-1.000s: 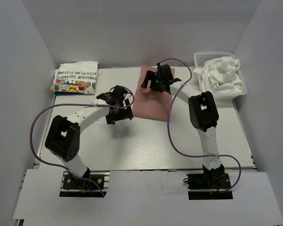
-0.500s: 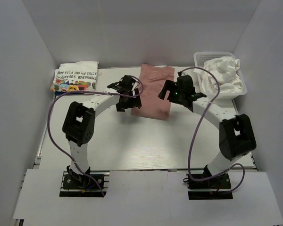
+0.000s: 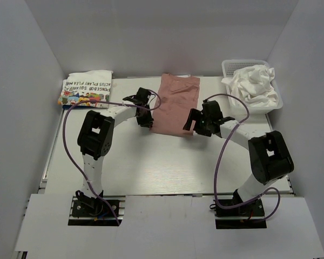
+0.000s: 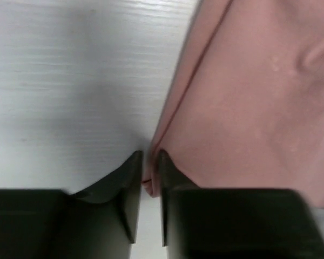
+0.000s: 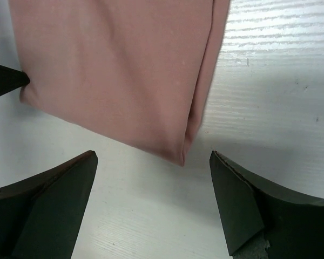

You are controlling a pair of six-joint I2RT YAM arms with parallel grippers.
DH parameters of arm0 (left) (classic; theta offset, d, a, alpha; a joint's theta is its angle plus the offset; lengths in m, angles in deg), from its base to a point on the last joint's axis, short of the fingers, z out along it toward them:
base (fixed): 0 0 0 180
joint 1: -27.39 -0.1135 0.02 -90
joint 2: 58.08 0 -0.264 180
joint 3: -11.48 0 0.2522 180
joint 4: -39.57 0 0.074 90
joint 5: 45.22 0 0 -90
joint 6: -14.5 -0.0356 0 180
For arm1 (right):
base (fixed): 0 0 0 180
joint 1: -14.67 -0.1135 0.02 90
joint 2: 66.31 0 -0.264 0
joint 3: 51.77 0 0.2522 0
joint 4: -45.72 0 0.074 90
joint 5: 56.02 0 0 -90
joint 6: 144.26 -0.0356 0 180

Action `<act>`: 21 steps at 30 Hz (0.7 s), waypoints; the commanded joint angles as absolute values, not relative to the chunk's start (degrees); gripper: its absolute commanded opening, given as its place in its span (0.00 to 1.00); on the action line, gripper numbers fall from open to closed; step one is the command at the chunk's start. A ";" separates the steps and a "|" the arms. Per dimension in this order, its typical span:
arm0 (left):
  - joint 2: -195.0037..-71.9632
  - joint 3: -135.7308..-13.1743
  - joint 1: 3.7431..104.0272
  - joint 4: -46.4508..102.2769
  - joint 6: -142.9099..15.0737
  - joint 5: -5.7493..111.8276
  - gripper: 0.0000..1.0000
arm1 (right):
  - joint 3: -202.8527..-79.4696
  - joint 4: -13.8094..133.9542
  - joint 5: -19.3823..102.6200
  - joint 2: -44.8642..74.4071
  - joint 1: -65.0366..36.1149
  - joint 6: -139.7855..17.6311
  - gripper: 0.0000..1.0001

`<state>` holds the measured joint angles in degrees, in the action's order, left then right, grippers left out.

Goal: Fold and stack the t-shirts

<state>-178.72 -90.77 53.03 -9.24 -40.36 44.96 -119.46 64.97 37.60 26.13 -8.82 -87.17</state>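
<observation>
A dusty pink t-shirt (image 3: 177, 102), folded into a long strip, lies at the middle back of the table. My left gripper (image 3: 146, 117) sits at the strip's near-left corner. In the left wrist view it (image 4: 149, 157) is shut on the thin edge of the pink t-shirt (image 4: 248, 97). My right gripper (image 3: 196, 123) hovers by the near-right corner. The right wrist view shows it (image 5: 152, 157) open, with the corner of the pink t-shirt (image 5: 124, 70) just ahead of the fingers and not touching them. A folded white cartoon-print t-shirt (image 3: 86, 89) rests at the back left.
A white mesh basket (image 3: 227, 66) at the back right holds crumpled white t-shirts (image 3: 255, 83). White walls enclose the table on three sides. Purple cables loop from both arms. Bare tabletop (image 3: 167, 162) lies between the pink shirt and the arm bases.
The left gripper moved to the pink shirt's near-left corner and shut on its edge. The right arm swung off the shirt's far end to its near-right corner, still open. The shirt still lies about as wide as before.
</observation>
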 commanded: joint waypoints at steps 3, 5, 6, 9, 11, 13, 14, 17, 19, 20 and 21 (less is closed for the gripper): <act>-179.01 -86.31 53.31 -6.36 -40.69 50.40 0.12 | -120.81 64.92 36.88 29.58 -8.80 -89.68 0.90; -179.54 -85.69 53.31 -5.75 -40.69 52.15 0.08 | -120.90 65.37 36.44 30.89 -8.80 -90.47 0.90; -179.54 -84.30 54.01 -5.74 -40.69 52.16 0.05 | -120.81 65.28 36.53 31.16 -8.80 -90.73 0.90; -179.54 -83.67 54.02 -4.43 -40.69 52.69 0.00 | -120.37 63.88 36.35 32.65 -8.71 -91.44 0.90; -179.54 -83.14 54.02 -3.73 -40.69 52.69 0.00 | -120.81 63.08 36.18 34.58 -8.80 -91.88 0.87; -178.32 -81.66 54.02 -2.85 -40.69 52.69 0.00 | -121.16 62.20 36.00 35.37 -8.71 -91.88 0.77; -176.66 -80.95 54.02 -1.10 -40.69 52.69 0.00 | -120.99 61.77 35.74 35.38 -8.63 -92.05 0.72; -173.23 -76.31 54.54 1.89 -41.31 52.69 0.00 | -120.46 60.09 34.25 35.38 -8.36 -92.05 0.37; -169.71 -74.28 54.54 5.15 -41.92 53.48 0.00 | -119.85 60.27 32.59 35.12 -8.71 -91.88 0.13; -168.74 -72.61 54.54 6.03 -42.53 54.35 0.00 | -119.50 60.18 32.75 34.68 -8.71 -91.88 0.07; -167.08 -71.99 54.54 6.56 -42.54 54.88 0.00 | -119.23 60.09 33.18 33.81 -8.71 -91.97 0.03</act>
<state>-171.48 -75.36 53.84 6.67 -40.65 53.58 -120.09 60.97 35.23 34.94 -8.71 -91.71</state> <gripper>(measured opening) 0.053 0.083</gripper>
